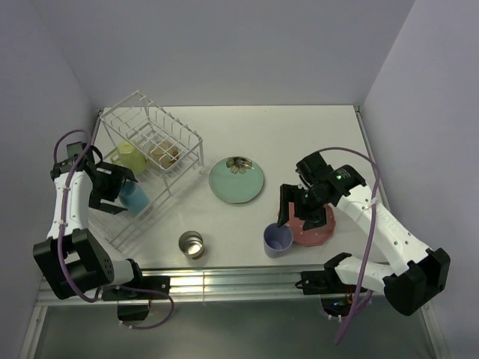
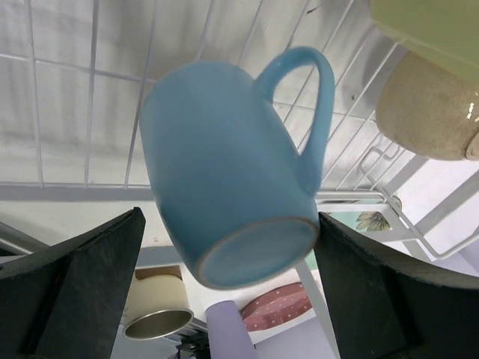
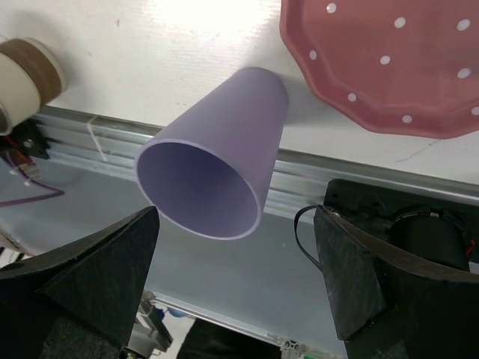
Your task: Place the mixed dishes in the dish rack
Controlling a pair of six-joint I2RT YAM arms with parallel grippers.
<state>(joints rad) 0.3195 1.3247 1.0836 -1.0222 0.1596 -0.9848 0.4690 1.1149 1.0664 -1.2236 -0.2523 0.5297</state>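
The white wire dish rack [image 1: 161, 123] stands at the far left. The yellow mug [image 1: 129, 157] and the cream bowl [image 1: 163, 155] sit in it. The light blue mug [image 1: 135, 197] rests upside down on the lower tray. My left gripper [image 1: 122, 193] is open with the mug [image 2: 224, 187] between its fingers [image 2: 75, 277]. The mint-green flower plate [image 1: 236, 179] lies mid-table. My right gripper [image 1: 299, 217] is open and hovers over the upright lavender cup [image 1: 278, 240], which shows in the right wrist view [image 3: 217, 157], and over the edge of the pink dotted plate [image 1: 320, 230]. The metal cup [image 1: 191, 244] stands near the front edge.
The yellow mug [image 2: 441, 30] and cream bowl [image 2: 426, 112] are close above right of the blue mug in the left wrist view. The table's metal front rail [image 1: 239, 280] runs just in front of the lavender cup. Walls close in the left, right and back sides.
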